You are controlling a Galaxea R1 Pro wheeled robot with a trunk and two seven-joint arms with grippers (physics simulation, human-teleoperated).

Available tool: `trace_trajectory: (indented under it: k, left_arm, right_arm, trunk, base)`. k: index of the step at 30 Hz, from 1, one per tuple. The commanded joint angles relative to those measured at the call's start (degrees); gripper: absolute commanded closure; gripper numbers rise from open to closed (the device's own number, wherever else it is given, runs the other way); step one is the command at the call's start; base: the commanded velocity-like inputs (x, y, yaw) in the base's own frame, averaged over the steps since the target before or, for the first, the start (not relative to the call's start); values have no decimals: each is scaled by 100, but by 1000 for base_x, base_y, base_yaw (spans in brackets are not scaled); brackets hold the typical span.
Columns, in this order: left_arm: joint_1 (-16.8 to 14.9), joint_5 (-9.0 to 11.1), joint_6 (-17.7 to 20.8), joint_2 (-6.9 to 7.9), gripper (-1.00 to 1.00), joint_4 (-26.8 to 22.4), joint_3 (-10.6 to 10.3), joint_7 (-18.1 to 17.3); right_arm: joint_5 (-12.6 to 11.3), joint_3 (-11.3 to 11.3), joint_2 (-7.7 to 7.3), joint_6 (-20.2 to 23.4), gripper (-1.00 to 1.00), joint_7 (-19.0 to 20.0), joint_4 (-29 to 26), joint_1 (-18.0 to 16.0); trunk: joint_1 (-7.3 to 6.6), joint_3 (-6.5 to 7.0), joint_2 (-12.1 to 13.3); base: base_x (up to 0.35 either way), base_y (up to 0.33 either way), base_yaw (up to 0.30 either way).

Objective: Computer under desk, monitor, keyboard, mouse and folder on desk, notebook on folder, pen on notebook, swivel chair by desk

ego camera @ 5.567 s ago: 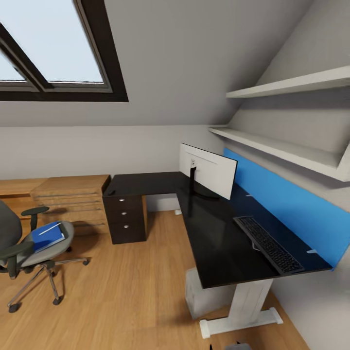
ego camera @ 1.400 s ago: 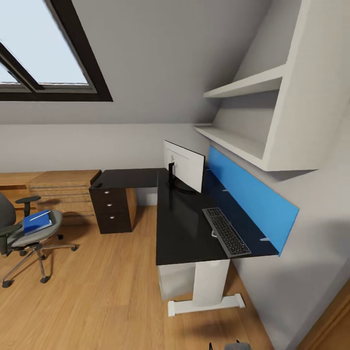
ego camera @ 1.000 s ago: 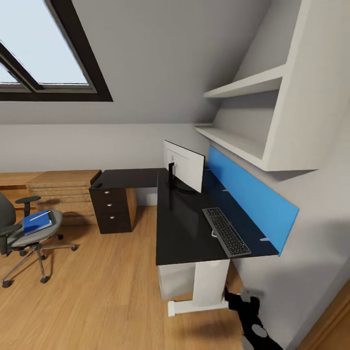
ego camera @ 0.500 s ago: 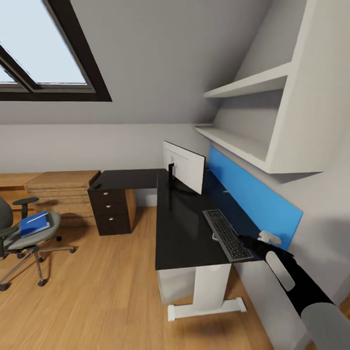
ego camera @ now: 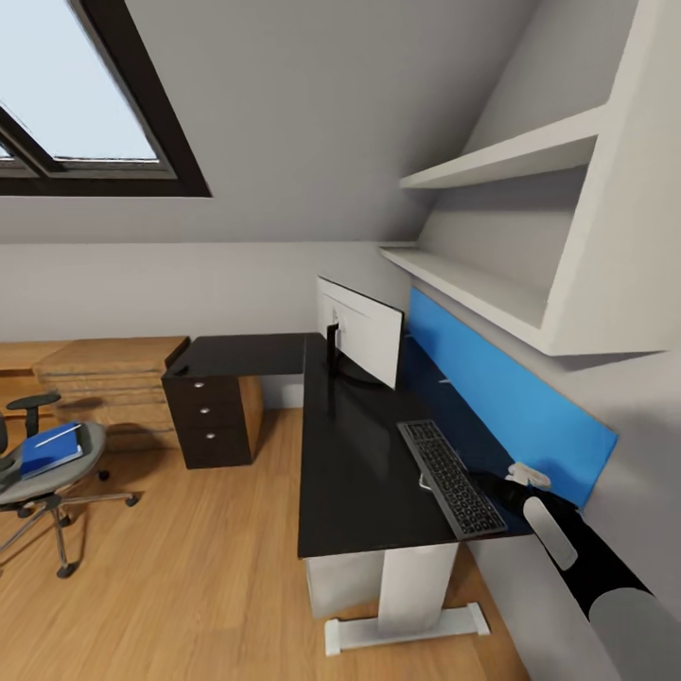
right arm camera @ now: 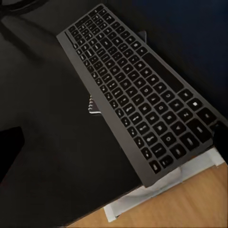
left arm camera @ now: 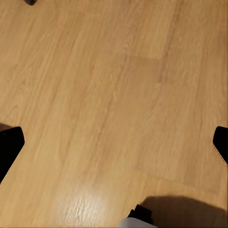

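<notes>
Right tool [ego camera: 494,485], spread wide, hovers over the keyboard [ego camera: 450,478] at the worktop's [ego camera: 350,454] near end, poised to grasp; left tool also spread.

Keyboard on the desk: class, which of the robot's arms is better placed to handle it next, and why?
Probably the right. The right gripper hovers at the near end of the keyboard on the desk, and its wrist camera looks straight onto the keys. The left wrist camera faces the wooden floor.

**Head view: desk corner, right arm at keyboard**

Monitor [ego camera: 360,331] stood on black desk [ego camera: 355,463]. Keyboard [ego camera: 451,479] lay near the front edge; right gripper [ego camera: 498,485] beside its near end. Folder [ego camera: 49,447] rested on swivel chair [ego camera: 43,465], well apart.
</notes>
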Motion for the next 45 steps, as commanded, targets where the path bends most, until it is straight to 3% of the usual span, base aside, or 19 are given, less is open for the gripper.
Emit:
trace_trajectory:
  k: [1, 15, 22, 30, 36, 38, 40, 42, 45]
  left_arm:
    - [-5, 53, -56, 3, -100, 2, -49, 27]
    - [-5, 53, -193, 23, -100, -97, -43, 37]
    - [-5, 60, -782, 23, -100, -491, -56, 20]
    - [-5, 97, -822, 44, -100, -554, -6, 17]
    - [-5, 542, -287, 333, -100, -756, 226, -136]
    - [-5, 823, 476, 625, -100, -1180, 276, -800]
    - [-5, 973, 814, 711, -100, -1288, 282, -1077]
    - [-5, 1288, 1467, 854, -100, -1589, 297, -1509]
    - [-5, 1446, 1935, 1014, -100, -2113, 352, -1665]
  right_arm:
    - [-61, 26, -10, -63, -100, -46, 8, -4]
    - [-67, -36, -5, -451, -100, -32, 536, -13]
    - [-66, -42, -9, -893, -100, -11, 1347, -171]
    - [-31, -40, -9, -1261, -100, 49, 1723, -335]
    - [-9, -19, 3, -1457, -100, 51, 1772, -353]
    - [-7, -17, 4, -1469, -100, 33, 1756, -355]
    - [-6, -16, 4, -1464, -100, 26, 1752, -355]
    - [-6, -16, 4, -1460, -100, 18, 1742, -355]
    - [-16, -16, 4, -1456, -100, 17, 1737, -355]
  trunk:
    - [6, -10, -10]
    - [6, -10, -10]
    - [6, -10, -10]
    - [182, -154, -331]
    - [313, -262, -572]
    - [357, -297, -652]
    - [401, -333, -732]
    - [445, -369, -812]
    - [511, -423, -933]
  base:
    - [270, 0, 0]
    - [129, 0, 0]
    - [5, 0, 0]
    - [0, 0, 0]
    - [0, 0, 0]
    - [0, 0, 0]
    - [0, 0, 0]
    - [0, 0, 0]
    - [0, 0, 0]
